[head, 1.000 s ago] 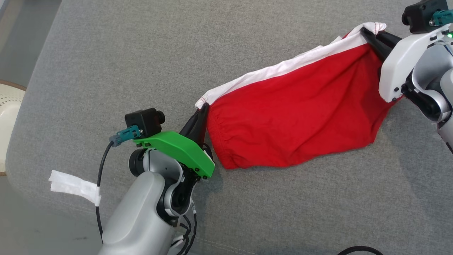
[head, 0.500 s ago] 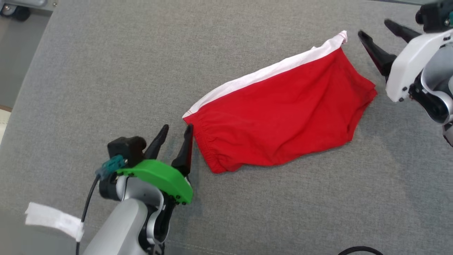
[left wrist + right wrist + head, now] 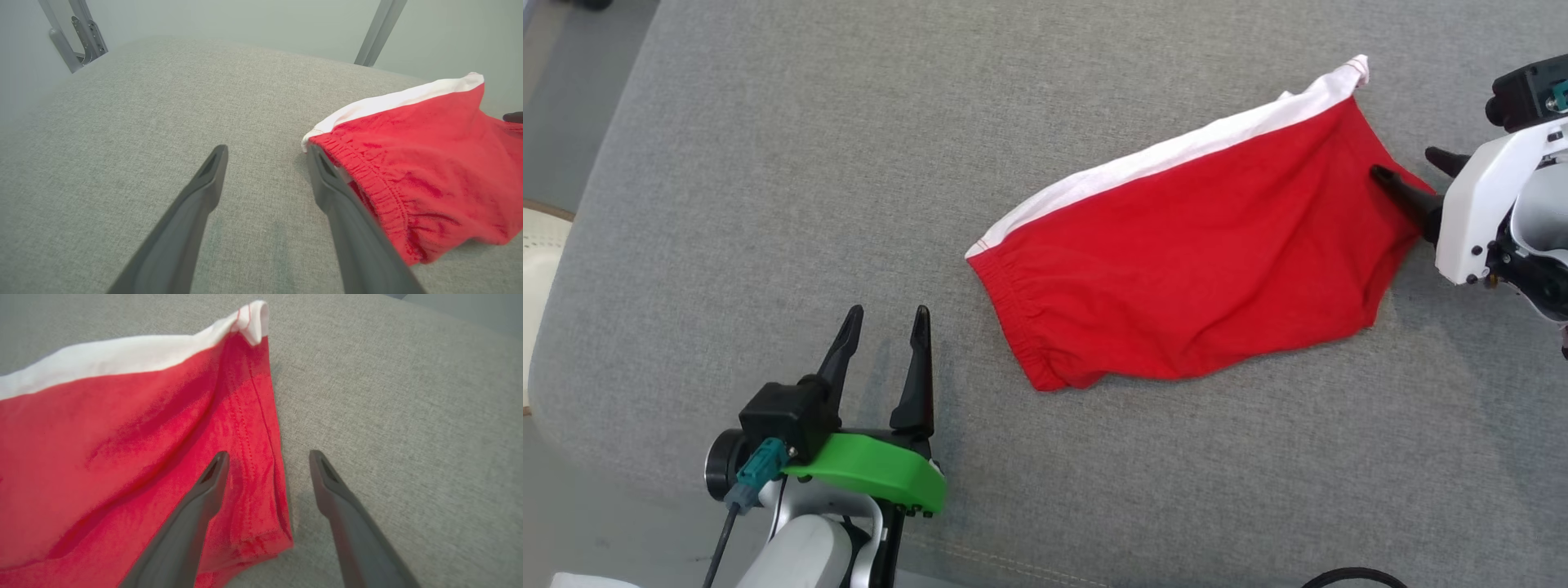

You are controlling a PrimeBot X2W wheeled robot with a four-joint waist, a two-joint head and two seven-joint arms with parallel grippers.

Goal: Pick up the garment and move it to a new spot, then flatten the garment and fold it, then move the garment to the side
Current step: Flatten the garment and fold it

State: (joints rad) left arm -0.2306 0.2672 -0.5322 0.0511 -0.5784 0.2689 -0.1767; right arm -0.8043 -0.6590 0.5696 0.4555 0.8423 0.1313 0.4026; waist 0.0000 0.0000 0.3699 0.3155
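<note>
The left gripper (image 3: 888, 312) and the right gripper (image 3: 1405, 161) are both being held wide open, with nothing gripped in either. Everything is being carried by a broad grey fabric cushion (image 3: 849, 163). On its right half, red cloth shorts with a white side stripe are lying spread out and only softly rumpled. The leg-hem edge is being straddled by the right gripper's fingers, while the left gripper is hanging near the gathered waistband opposite. The relocation is being judged done and the flattening nearly so; folding and moving aside are being left to do. Ample bare cushion is being offered leftward and beyond the side stripe, though its rounded edge is lying close behind the left gripper.
</note>
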